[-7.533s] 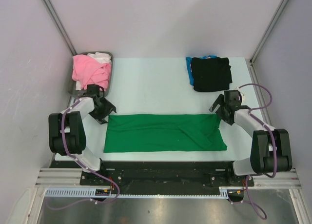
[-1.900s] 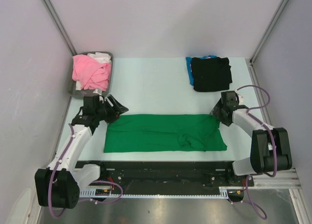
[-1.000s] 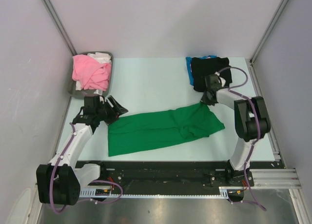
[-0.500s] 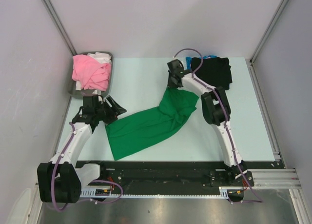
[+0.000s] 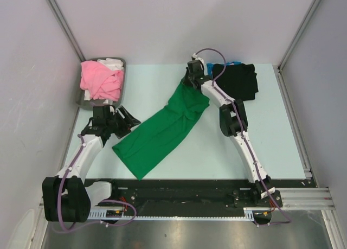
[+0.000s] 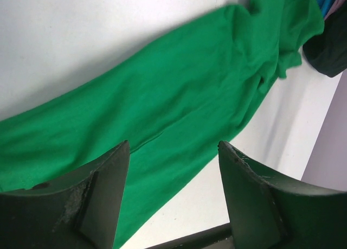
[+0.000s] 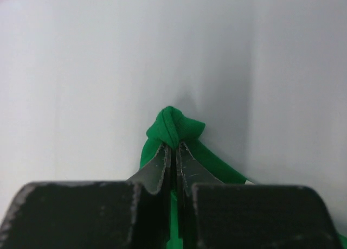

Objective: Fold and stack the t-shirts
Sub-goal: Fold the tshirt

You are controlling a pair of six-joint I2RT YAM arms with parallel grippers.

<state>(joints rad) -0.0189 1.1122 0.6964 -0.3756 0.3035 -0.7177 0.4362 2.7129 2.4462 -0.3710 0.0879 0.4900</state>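
My right gripper [image 7: 173, 147] pinches the green t-shirt [image 5: 162, 131] beside the black t-shirt [image 5: 236, 82]; my left gripper [image 5: 128, 119] gapes, apparently empty, near the tray [image 5: 81, 101].

Soft, even light falls on a pale mint table [image 5: 162, 89] filling the centre of the frame, boxed in by plain lilac-grey panels: a back wall [image 5: 179, 21] across the top, a left wall [image 5: 27, 97] and a right wall [image 5: 325, 113]. Slanting aluminium posts [image 5: 64, 24] mark both upper corners. Along the bottom run a black base plate [image 5: 179, 186], an aluminium rail [image 5: 184, 212] and a brushed steel floor [image 5: 184, 232].
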